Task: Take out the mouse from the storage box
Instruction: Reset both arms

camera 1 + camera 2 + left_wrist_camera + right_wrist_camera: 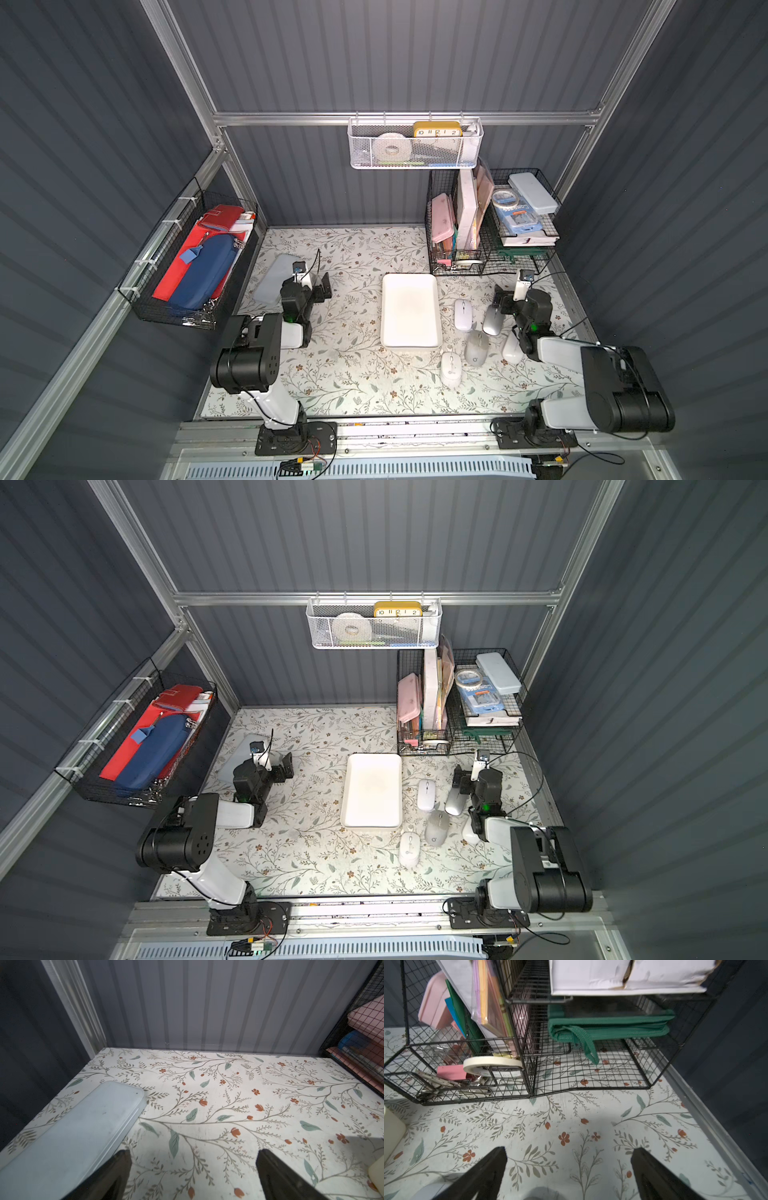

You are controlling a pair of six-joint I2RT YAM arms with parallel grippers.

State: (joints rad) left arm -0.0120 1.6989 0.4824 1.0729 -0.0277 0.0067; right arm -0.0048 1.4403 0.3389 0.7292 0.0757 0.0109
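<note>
Mouse (493, 323) just beside right gripper (502, 300)

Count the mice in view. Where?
5, all on the table beside the storage box, none inside: far white mouse, silver mouse, grey mouse, near white mouse, and a fifth mouse partly hidden under the right arm.

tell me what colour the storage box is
The storage box is plain white, clearest in a top view.
</note>
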